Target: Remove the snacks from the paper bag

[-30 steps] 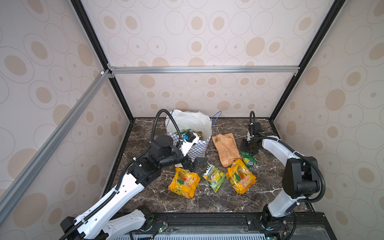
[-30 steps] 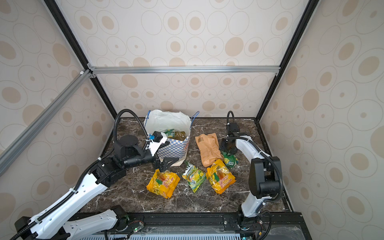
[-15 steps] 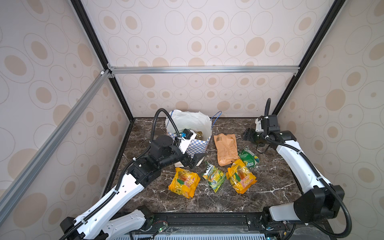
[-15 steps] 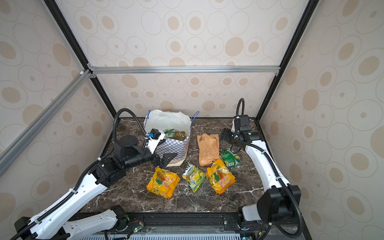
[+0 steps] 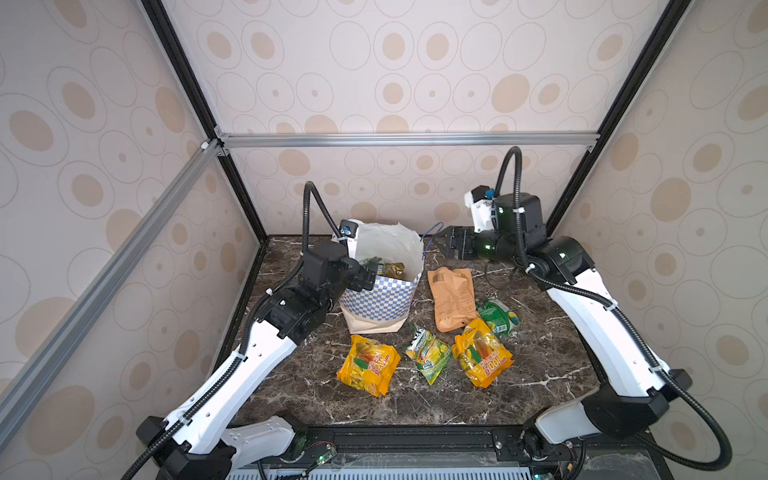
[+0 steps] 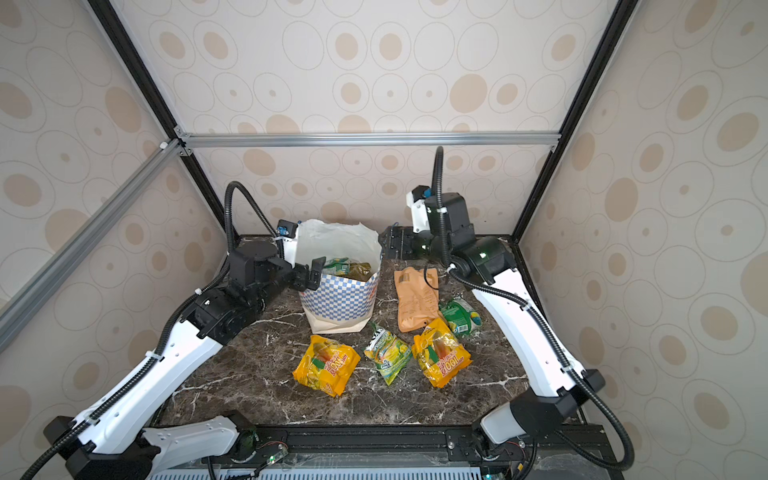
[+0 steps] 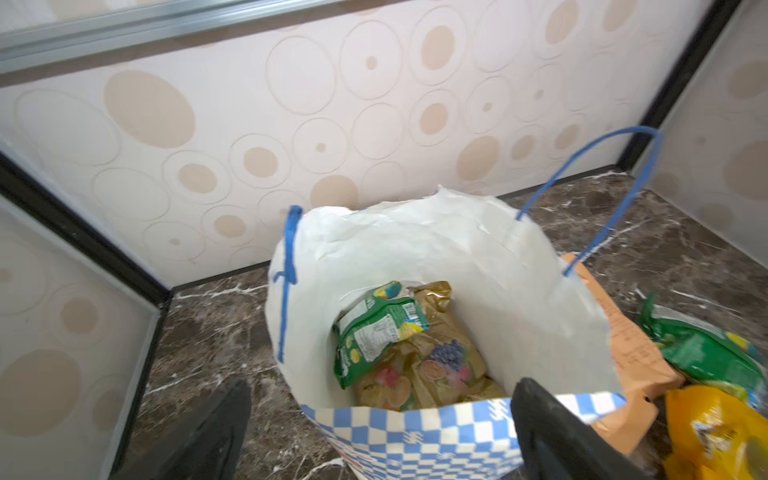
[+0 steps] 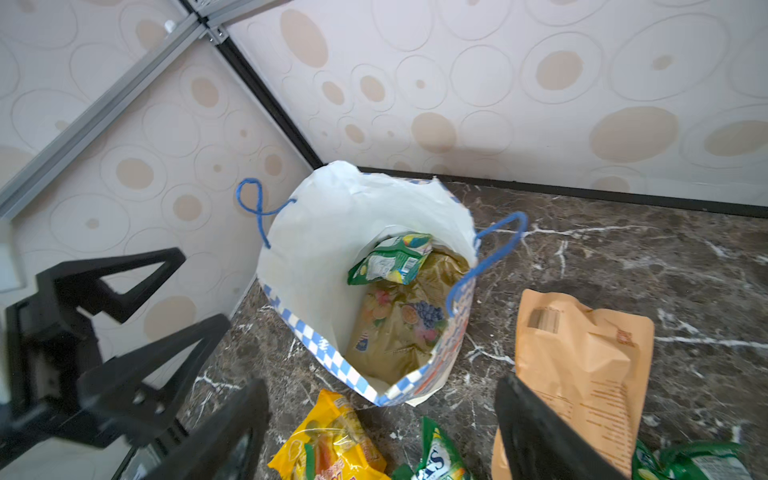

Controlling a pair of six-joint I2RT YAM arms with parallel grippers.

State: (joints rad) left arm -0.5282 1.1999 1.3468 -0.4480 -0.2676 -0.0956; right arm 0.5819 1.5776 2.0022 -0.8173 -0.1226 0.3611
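The paper bag (image 5: 376, 297) (image 6: 338, 301) stands upright at the back of the table. Its mouth is open. Inside lie a green packet (image 7: 380, 324) (image 8: 390, 257) and a gold-brown foil bag (image 7: 432, 365) (image 8: 399, 328). Other snacks lie on the marble: two yellow-orange packets (image 5: 368, 370) (image 5: 482, 359), a green-yellow one (image 5: 430, 353), a green one (image 5: 496, 316) and a tan pouch (image 5: 453, 297). My left gripper (image 5: 368, 276) (image 7: 382, 386) is open at the bag's left front rim. My right gripper (image 5: 446, 245) (image 8: 380, 388) hangs open and empty, raised beside the bag's right rim.
Blue cord handles (image 7: 598, 199) (image 8: 257, 208) stick up from the bag's rim. The back wall (image 5: 395, 195) and black corner posts (image 5: 245, 208) stand close behind the bag. Bare marble (image 5: 552, 332) shows at the right.
My right gripper has lifted off the table by the green packet, swung up towards the bag's right rim and opened wider. The left gripper has edged closer to the bag.
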